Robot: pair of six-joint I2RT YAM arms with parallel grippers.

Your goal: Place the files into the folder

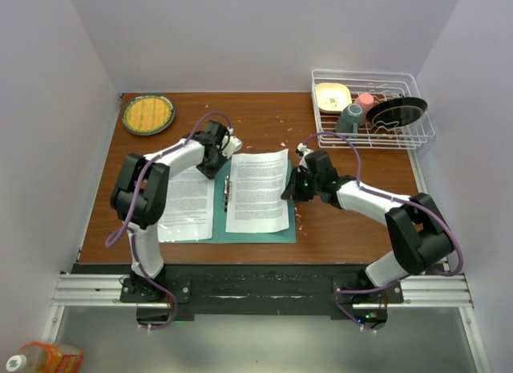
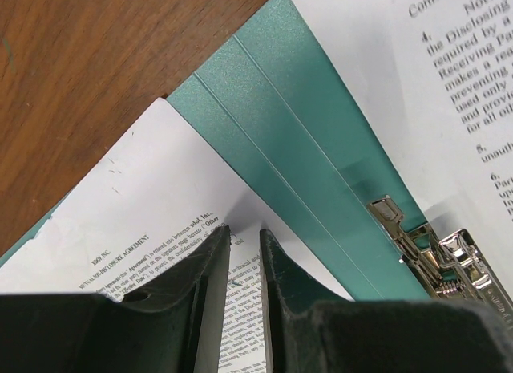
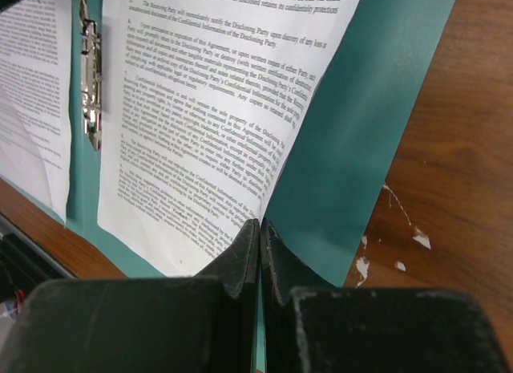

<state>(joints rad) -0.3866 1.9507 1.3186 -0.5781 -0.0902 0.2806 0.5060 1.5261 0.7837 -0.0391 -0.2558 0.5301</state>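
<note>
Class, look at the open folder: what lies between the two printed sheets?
Between the left sheet and the right sheet runs the folder, its bare teal spine carrying a metal clip; top and left wrist views show it.

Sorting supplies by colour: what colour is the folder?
The folder is teal green, clearest in the left wrist view.

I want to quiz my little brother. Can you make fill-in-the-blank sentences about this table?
The shiny clip in the middle of the teal folder lies between ____ printed pages. The white dish rack stands at the far ____ corner of the table. The round yellow plate sits at the far ____ corner. Missing words: two, right, left.
</note>
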